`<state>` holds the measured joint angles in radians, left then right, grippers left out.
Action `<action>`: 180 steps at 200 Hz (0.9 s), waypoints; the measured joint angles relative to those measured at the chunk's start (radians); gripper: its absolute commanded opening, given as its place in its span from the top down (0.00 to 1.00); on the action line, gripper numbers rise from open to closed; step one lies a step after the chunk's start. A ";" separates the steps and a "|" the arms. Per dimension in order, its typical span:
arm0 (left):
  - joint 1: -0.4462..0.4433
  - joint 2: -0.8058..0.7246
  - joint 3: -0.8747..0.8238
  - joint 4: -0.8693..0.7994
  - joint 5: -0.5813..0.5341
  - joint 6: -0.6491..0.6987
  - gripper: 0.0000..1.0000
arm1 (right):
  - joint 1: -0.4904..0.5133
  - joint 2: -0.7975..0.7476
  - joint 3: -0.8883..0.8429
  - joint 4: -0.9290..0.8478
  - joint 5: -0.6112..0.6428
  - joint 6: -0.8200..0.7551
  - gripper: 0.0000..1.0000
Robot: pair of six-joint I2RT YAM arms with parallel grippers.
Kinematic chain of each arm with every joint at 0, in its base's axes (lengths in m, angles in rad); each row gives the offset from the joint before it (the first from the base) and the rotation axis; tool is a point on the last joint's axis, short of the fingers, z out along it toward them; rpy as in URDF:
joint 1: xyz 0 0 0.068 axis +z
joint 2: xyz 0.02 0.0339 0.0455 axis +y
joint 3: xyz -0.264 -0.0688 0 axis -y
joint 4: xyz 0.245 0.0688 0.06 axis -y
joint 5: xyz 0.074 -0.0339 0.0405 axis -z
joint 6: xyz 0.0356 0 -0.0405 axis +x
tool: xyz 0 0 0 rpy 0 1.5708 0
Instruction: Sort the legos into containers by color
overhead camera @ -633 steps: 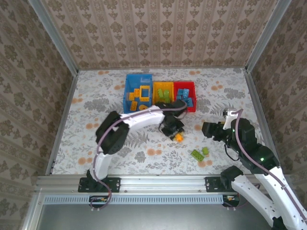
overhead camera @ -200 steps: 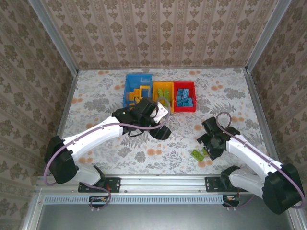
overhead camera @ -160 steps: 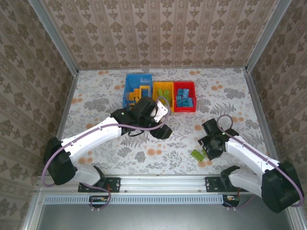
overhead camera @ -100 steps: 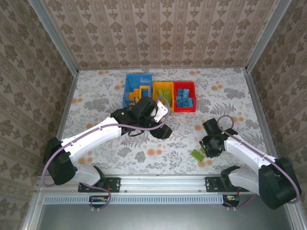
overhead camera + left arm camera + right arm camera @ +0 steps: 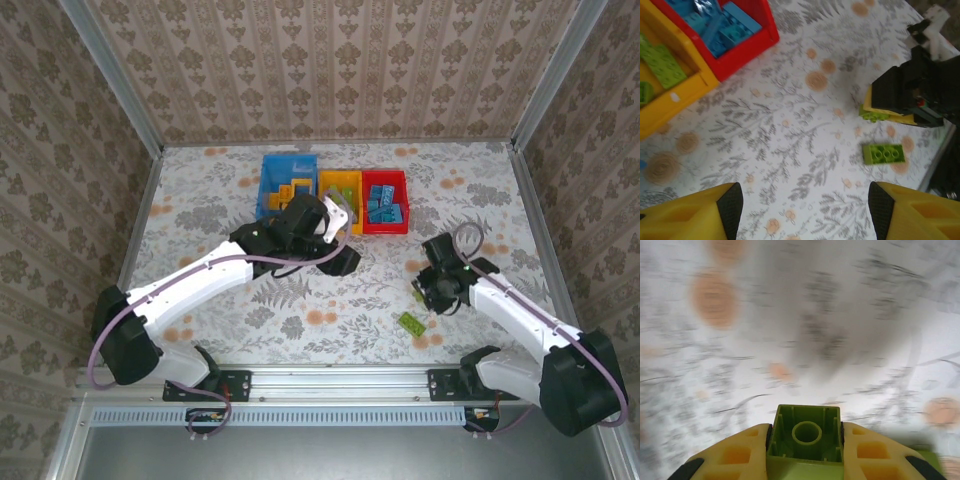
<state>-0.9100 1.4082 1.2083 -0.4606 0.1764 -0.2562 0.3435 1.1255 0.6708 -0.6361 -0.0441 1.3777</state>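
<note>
Your three containers are sitting side by side at the far middle of the table: the blue bin, the orange-yellow bin and the red bin. Your left gripper is hanging wide open and empty just in front of them. Your right gripper is pinching a lime green brick toward the table's right side, and another green brick is lying loose just beside it.

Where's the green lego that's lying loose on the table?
In the top view the loose green lego lies right of centre, between the right gripper and the table's front edge.
</note>
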 measured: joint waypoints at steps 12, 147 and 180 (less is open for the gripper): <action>0.018 0.006 0.016 0.005 -0.032 -0.021 0.30 | 0.000 0.020 0.071 0.002 0.003 -0.055 0.83; 0.120 -0.093 0.024 -0.037 -0.285 -0.134 0.30 | 0.175 0.649 0.860 0.003 0.034 -0.524 0.84; 0.126 -0.187 -0.023 -0.070 -0.306 -0.149 0.30 | 0.174 0.837 1.066 -0.018 0.037 -0.565 0.83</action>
<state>-0.7841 1.2213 1.1858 -0.5308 -0.1299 -0.4049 0.5179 1.9625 1.7370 -0.6544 -0.0067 0.8131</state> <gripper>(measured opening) 0.699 0.279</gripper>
